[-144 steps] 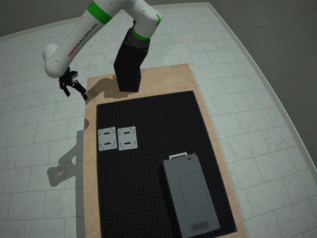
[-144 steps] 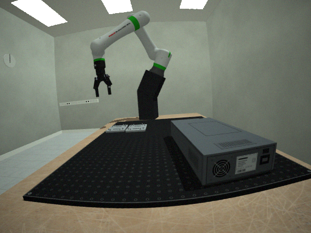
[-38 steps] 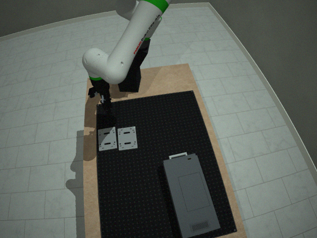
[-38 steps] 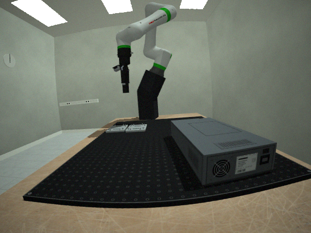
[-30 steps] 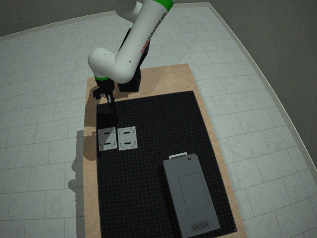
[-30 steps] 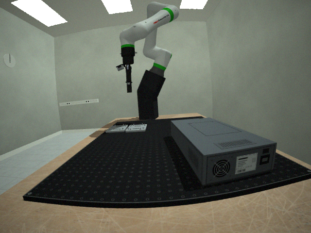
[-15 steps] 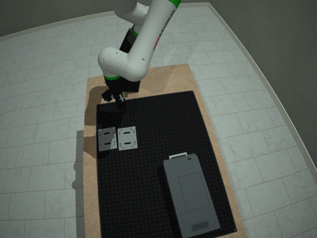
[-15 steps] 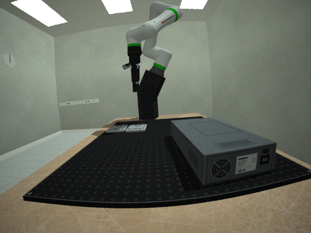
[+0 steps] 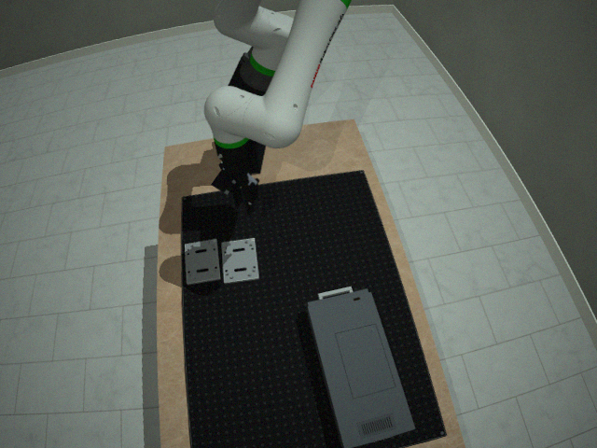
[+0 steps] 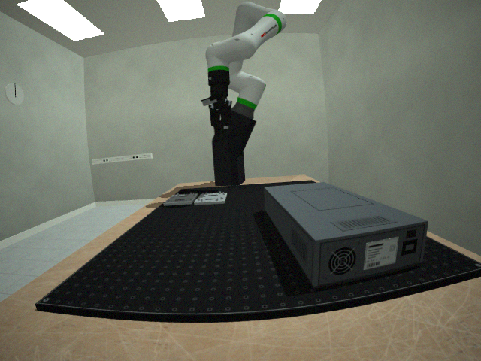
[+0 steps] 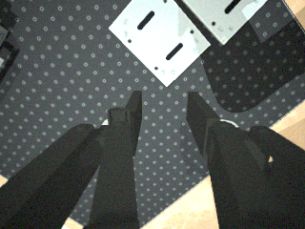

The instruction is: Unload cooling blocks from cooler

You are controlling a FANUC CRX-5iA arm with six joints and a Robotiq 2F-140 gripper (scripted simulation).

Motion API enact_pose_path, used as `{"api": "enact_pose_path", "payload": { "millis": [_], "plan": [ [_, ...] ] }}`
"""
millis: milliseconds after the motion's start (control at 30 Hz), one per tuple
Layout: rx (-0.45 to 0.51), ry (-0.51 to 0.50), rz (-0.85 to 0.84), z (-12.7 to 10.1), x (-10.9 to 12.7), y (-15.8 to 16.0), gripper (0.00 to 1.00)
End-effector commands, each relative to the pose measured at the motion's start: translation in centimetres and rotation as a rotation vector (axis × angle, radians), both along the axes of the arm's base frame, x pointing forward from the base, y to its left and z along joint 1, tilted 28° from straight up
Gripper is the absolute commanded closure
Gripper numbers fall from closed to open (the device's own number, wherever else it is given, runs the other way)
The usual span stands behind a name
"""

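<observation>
Gripper (image 9: 244, 204) hangs above the perforated black deck (image 9: 313, 231), fingers partly spread, pinching nothing; COLD's (image 9: 359, 361) drawer looks shut.

You have the breadboard (image 9: 298, 270) lying on the table (image 9: 332, 145). The cooler (image 9: 359, 366) sits on its near right part; two slot plates (image 9: 239, 260) (image 9: 201, 262) lie side by side at the left edge, well apart from the cooler.
</observation>
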State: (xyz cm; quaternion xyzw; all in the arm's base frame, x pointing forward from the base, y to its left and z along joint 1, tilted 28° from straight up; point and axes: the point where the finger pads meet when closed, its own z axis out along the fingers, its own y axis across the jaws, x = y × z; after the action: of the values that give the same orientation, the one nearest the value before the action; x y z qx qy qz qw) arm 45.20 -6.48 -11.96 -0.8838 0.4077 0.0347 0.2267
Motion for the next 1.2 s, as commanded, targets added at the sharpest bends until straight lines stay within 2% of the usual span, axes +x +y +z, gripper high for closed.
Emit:
{"api": "enact_pose_path", "payload": {
  "millis": [0, 767, 1000, 1167],
  "plan": [
    [-0.014, -0.064, 0.117, 0.8, 0.1, 1.5, 0.65],
    [-0.073, -0.317, 0.613, 3.8, -0.4, 8.1, 0.65],
    [-0.086, -0.373, 0.719, 4.4, -0.6, 9.4, 0.65],
    [-0.086, -0.373, 0.719, 4.4, -0.6, 9.4, 0.65]
  ]
}}
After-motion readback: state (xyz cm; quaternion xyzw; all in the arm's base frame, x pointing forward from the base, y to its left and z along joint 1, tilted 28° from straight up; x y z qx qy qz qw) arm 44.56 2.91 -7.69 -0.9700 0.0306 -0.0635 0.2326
